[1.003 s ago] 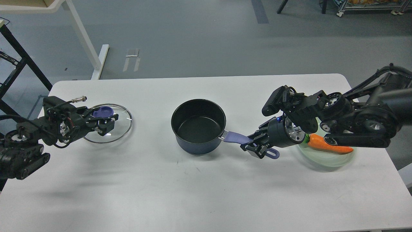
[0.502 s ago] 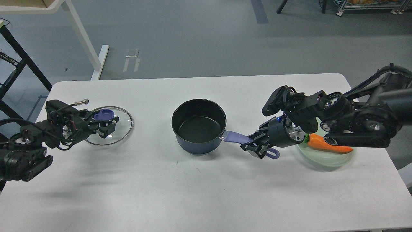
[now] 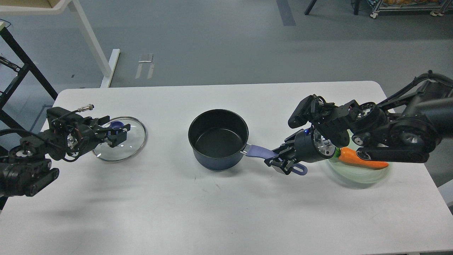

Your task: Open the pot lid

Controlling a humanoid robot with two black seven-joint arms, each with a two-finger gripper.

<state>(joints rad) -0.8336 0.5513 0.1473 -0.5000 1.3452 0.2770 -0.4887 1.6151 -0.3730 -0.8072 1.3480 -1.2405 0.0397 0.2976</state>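
The dark blue pot stands uncovered at the table's middle, its purple handle pointing right. My right gripper is shut on the handle's far end. The glass lid with a blue knob lies flat on the table at the left, well apart from the pot. My left gripper hovers low over the lid, its fingers spread on either side of the knob, which is partly hidden behind them.
A pale green plate holding an orange carrot sits at the right, under my right arm. The white table ends close behind the lid and the plate. Desk legs stand on the floor beyond the far left.
The left gripper opened its fingers around the knob, staying at about the same height. The lid stays flat on the table. The pot and right arm have not moved.
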